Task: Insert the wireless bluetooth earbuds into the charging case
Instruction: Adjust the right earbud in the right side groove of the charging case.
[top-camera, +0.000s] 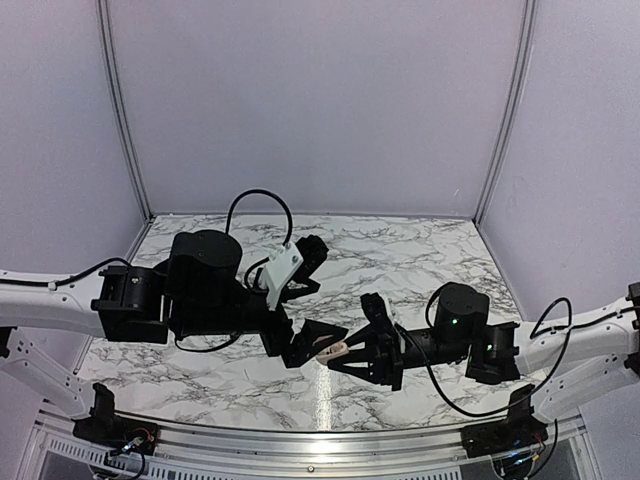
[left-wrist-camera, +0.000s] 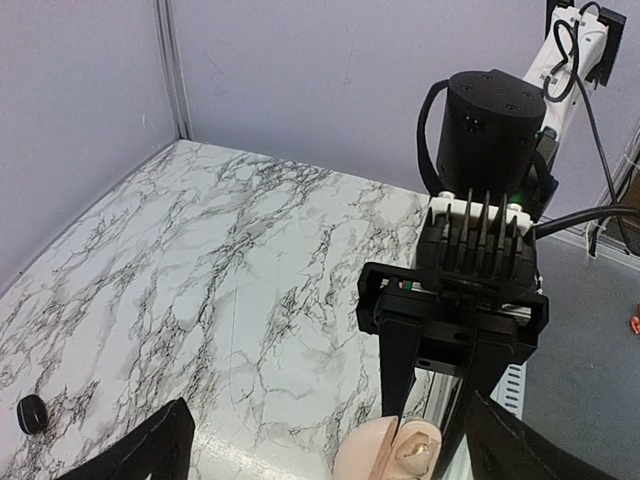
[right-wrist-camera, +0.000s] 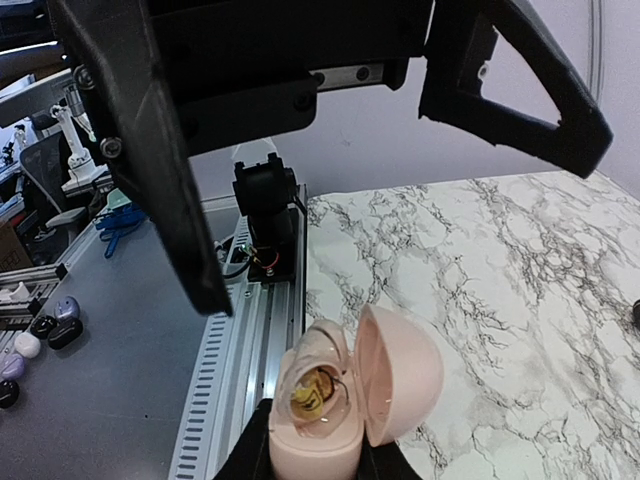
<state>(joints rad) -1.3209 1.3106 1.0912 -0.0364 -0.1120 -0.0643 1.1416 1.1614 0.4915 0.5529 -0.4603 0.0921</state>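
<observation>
Pinkish-cream charging case (right-wrist-camera: 350, 400), hinged open, sits pinched in the right tool (right-wrist-camera: 320, 458); the left tool (left-wrist-camera: 335, 455) is spread wide.

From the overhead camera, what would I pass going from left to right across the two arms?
Left arm's big round black joint housing → white plastic bracket → pale pink rounded charging case → right arm's black round housing with a green light.

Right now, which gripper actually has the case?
The right gripper: its fingers clamp the open charging case from both sides. The left gripper faces it with fingers spread wide.
</observation>
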